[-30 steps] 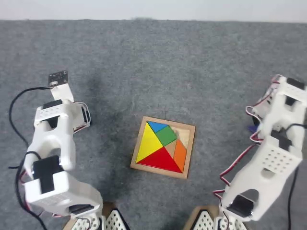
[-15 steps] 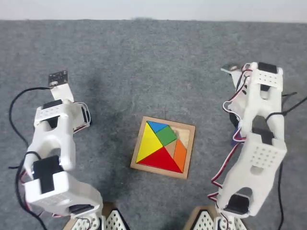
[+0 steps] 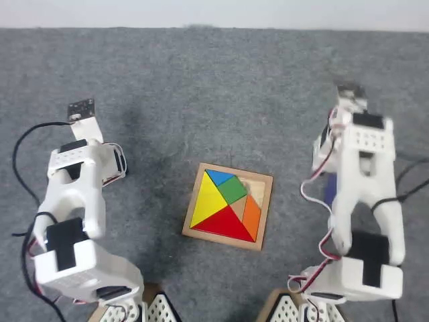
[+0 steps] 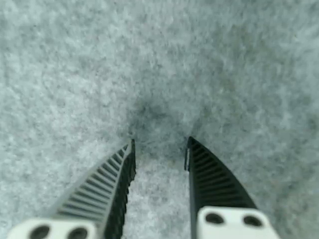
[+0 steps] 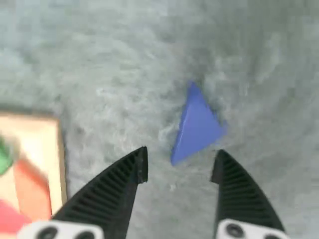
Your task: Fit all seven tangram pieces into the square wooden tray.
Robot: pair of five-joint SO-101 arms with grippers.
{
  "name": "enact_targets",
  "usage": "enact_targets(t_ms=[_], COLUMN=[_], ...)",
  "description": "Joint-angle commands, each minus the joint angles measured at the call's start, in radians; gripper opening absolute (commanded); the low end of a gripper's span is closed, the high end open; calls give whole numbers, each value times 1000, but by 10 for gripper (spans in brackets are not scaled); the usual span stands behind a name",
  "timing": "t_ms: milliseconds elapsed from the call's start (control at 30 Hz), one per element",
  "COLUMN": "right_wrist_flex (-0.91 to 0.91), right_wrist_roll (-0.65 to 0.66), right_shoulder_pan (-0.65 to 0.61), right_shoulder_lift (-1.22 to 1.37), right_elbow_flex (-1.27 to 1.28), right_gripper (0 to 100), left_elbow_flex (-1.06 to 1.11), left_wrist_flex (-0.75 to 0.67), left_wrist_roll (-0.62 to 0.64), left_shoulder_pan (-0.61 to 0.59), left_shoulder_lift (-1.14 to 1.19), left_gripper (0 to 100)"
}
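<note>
The square wooden tray (image 3: pixel 263 178) lies in the middle of the grey carpet. It holds yellow (image 3: pixel 208 199), red (image 3: pixel 224 223), blue (image 3: pixel 219 177), green (image 3: pixel 233 190) and orange (image 3: pixel 251 215) pieces, with bare wood along its right side. A loose blue triangle (image 5: pixel 198 124) lies flat on the carpet to the right of the tray, and a strip of it (image 3: pixel 328 191) shows beside the right arm. My right gripper (image 5: pixel 180 160) hangs open just short of it, fingers apart and holding nothing. My left gripper (image 4: pixel 160 144) is open over bare carpet, far left of the tray.
The right arm (image 3: pixel 362 174) stands over the carpet right of the tray, and the left arm (image 3: pixel 74 194) is folded at the left side. The tray's corner (image 5: pixel 35 144) lies near my right gripper. Open carpet stretches behind the tray.
The right arm has swung in from the right edge towards the tray, so its wrist is now over the blue triangle. The left arm and the tray have not moved.
</note>
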Motion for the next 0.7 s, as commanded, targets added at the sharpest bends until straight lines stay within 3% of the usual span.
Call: enact_targets(t_ms=[0,333,667], right_wrist_flex=[-102,-148,-145], right_wrist_roll=[-40,-44,-43], right_shoulder_pan=[18,105,105], right_shoulder_lift=[-71,102,292], right_elbow_flex=[64,9,-86], right_gripper=[255,256,254], left_elbow_flex=[-8,-7,-4], left_wrist_flex=[-12,-12,-12], left_wrist_roll=[3,8,9], left_shoulder_pan=[2,0,0], left_shoulder_lift=[-54,-54,-54], left_gripper=[151,151,151])
